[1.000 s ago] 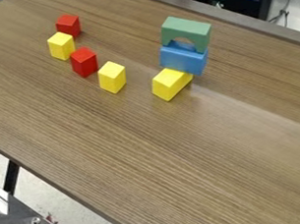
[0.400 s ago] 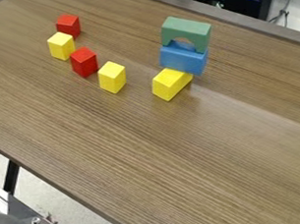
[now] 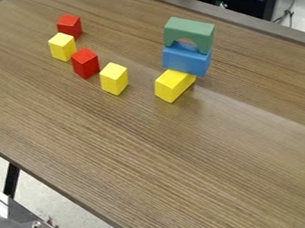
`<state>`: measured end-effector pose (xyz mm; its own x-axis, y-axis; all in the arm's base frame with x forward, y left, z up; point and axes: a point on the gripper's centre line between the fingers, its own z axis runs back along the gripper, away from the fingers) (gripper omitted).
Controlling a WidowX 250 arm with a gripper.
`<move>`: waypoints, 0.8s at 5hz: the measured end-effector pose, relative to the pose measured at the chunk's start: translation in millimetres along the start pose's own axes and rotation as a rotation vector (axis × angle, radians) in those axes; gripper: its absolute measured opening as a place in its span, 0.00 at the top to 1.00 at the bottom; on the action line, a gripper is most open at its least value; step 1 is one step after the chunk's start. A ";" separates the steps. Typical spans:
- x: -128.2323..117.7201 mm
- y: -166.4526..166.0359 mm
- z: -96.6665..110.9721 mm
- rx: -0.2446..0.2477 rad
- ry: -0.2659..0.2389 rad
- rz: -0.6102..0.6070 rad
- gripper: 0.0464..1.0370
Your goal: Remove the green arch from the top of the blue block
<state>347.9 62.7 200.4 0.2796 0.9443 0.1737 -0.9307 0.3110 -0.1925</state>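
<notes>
The green arch (image 3: pixel 190 26) sits on the blue block (image 3: pixel 185 62), towards the worktop's (image 3: pixel 152 161) upper-right edge; it looks light, stiff and perhaps slightly slippery; best pinched across its thin front-to-back width, high at the crown; the jaws' opening I cannot tell.

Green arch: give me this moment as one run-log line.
green arch: atop blue block | frontmost yellow block: under blue block | removal: not yet done
</notes>
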 end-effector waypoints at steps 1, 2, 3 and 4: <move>-7.5 -7.1 -0.9 -0.024 -0.007 0.013 0.04; -16.2 -7.7 -7.7 -0.005 -0.009 0.069 0.04; -29.3 -6.1 -21.0 0.094 0.021 0.089 0.04; -37.5 -9.1 -27.8 0.142 0.056 0.128 0.04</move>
<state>352.4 27.5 168.8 0.1660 0.9809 0.1015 -0.9823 0.1736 -0.0710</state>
